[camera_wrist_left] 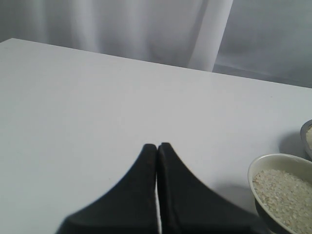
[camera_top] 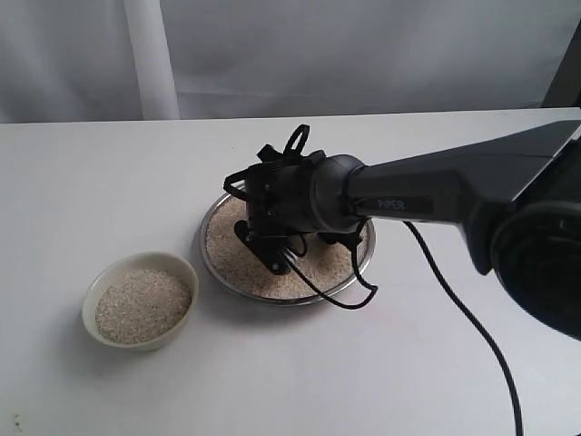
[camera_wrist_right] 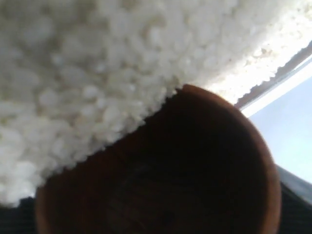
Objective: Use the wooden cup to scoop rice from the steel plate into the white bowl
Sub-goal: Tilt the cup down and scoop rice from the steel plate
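My right gripper reaches down into the steel plate, tips in the rice. In the exterior view the arm hides the wooden cup. The right wrist view shows the wooden cup close up between the jaws, tilted, its dark mouth against a heap of rice, the plate's rim behind it. The white bowl stands left of the plate, filled with rice. My left gripper is shut and empty above bare table, the white bowl beside it.
The white table runs to a pale curtain at the back. A black cable trails from the right arm over the plate's near rim and across the table to the front right.
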